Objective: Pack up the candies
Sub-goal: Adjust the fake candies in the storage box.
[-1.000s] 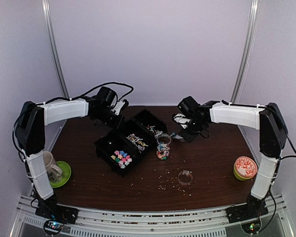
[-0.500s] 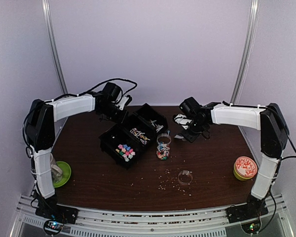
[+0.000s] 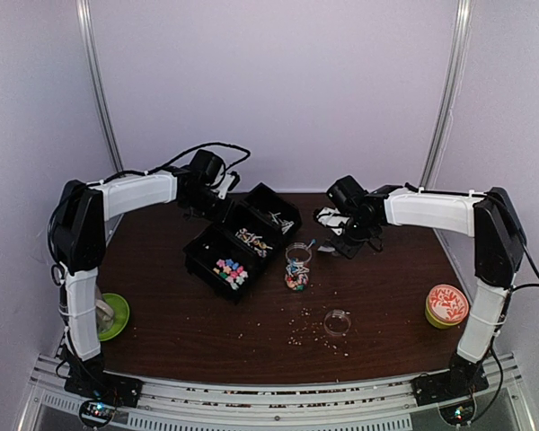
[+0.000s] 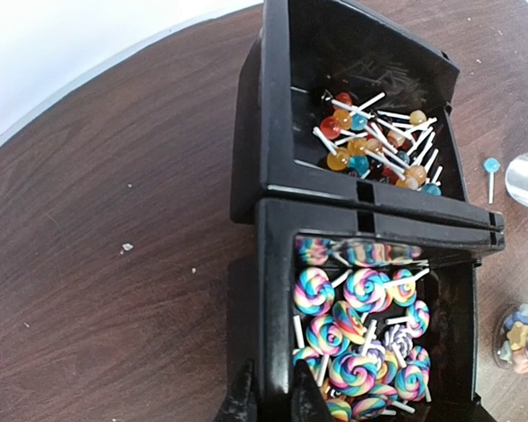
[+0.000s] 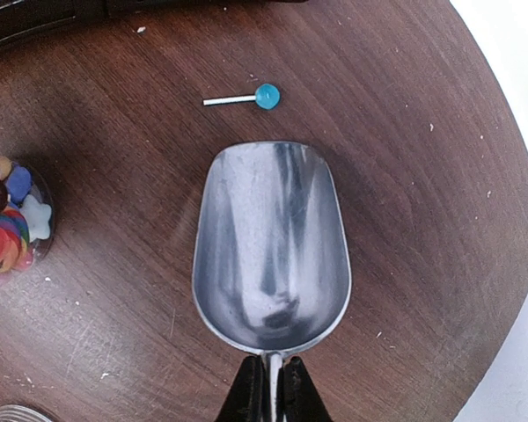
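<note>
A black tray (image 3: 207,258) with three compartments lies at the table's back middle. Bright star-like candies (image 3: 230,269) fill its near compartment. In the left wrist view, swirl lollipops (image 4: 361,325) fill one compartment and small round lollipops (image 4: 370,141) the one beyond it. My left gripper (image 4: 268,400) is shut on the tray's side wall (image 4: 277,290); it also shows in the top view (image 3: 223,203). My right gripper (image 5: 271,391) is shut on the handle of an empty metal scoop (image 5: 271,246), held low over the table. One blue lollipop (image 5: 266,96) lies loose ahead of the scoop.
A small clear jar (image 3: 296,267) part-filled with coloured candies stands right of the tray, also seen in the right wrist view (image 5: 9,220). A clear lid (image 3: 338,321) lies among beige crumbs (image 3: 301,330). A mug on a green saucer (image 3: 117,316) stands near left, an orange-topped tin (image 3: 446,305) near right.
My left arm has moved back, dragging and turning the black tray a little towards the back of the table. The right arm and scoop have barely moved.
</note>
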Controlling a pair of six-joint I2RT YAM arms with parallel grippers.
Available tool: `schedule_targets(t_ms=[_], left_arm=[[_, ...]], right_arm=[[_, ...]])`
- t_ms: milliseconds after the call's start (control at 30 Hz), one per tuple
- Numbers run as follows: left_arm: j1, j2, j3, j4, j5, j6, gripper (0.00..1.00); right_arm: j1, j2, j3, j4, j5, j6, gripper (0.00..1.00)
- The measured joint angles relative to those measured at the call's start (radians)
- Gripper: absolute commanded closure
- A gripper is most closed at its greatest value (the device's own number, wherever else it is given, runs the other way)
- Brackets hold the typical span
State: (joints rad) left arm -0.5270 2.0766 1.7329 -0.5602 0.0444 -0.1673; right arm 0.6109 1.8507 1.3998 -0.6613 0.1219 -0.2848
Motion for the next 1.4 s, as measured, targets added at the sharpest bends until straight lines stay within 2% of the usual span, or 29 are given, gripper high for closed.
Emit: schedule_targets(t_ms=[933, 1400], left_arm=[[-0.051, 0.046, 0.029, 0.01, 0.047, 0.114, 1.0], [-0.063, 0.074, 0.061, -0.048, -0.065, 0.113, 1.0]], right_arm=[[0.0, 0.031, 0.007, 0.067, -0.021, -0.009, 1.0], [0.0, 0.028, -0.051, 0.18, -0.027, -0.008, 1.0]])
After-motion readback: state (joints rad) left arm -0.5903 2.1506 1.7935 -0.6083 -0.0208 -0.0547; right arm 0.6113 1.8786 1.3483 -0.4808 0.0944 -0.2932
